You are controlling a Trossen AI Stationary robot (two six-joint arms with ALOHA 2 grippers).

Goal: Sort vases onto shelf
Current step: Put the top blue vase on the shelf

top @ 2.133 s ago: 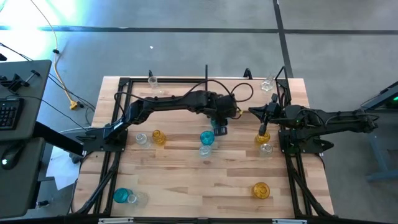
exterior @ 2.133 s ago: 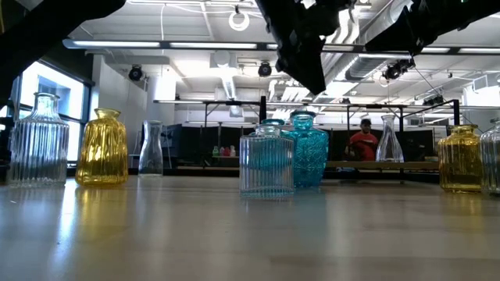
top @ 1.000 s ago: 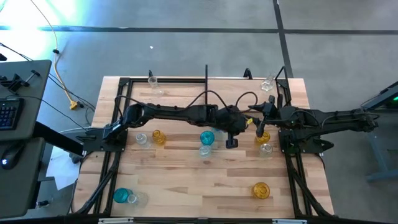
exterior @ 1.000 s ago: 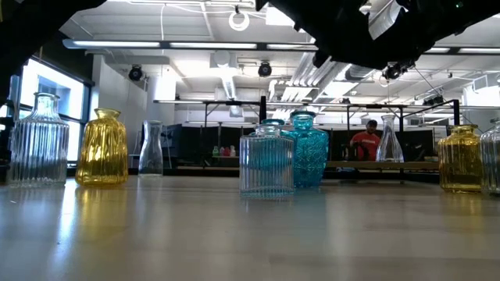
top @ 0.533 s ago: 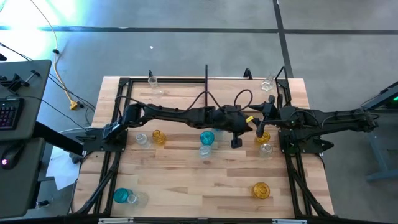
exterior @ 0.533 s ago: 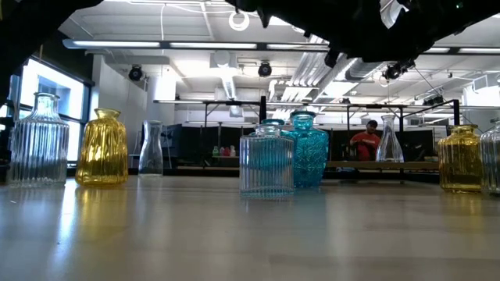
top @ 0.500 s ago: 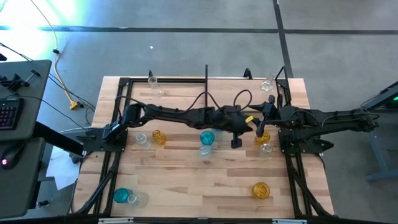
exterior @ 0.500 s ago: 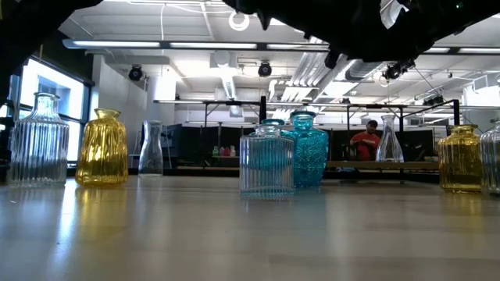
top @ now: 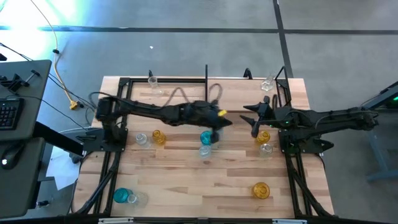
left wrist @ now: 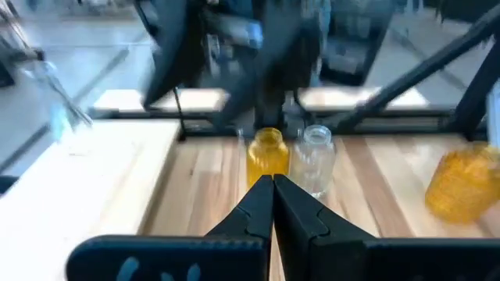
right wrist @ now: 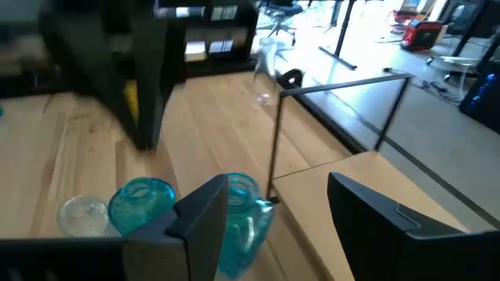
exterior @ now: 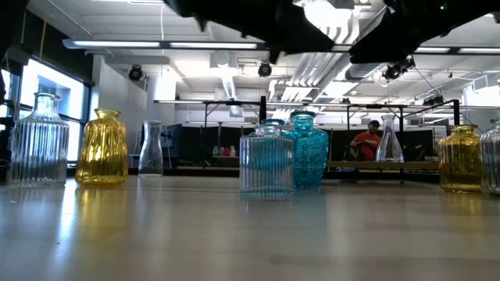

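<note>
Small glass vases stand upright on their bases on the wooden table: a teal vase (top: pixel 207 137) and a pale ribbed vase (top: pixel 205 150) at the middle, an amber vase (top: pixel 262 135) with a clear vase (top: pixel 266 148) to the right, an amber vase (top: pixel 158 138) with a clear vase (top: pixel 142 138) to the left. The shelf (top: pixel 186 87) lies along the far edge, with a clear vase (top: pixel 152 81) on it. My left gripper (top: pixel 222 119) (left wrist: pixel 272 191) hangs shut and empty above the teal vase. My right gripper (top: pixel 250 120) (right wrist: pixel 277 211) stands open and empty, left of the right amber vase.
More vases stand near the front edge: a teal vase (top: pixel 122 196) beside a clear vase (top: pixel 134 198), and an amber vase (top: pixel 261 190). A thin black post (top: pixel 206 71) rises at the shelf's left end. Another clear vase (top: pixel 267 84) stands at the far left corner.
My left gripper has closed and risen a little. It has tipped up from pointing down to nearly level. It still hangs over the teal vase. My right gripper has edged toward the left. No vase has moved.
</note>
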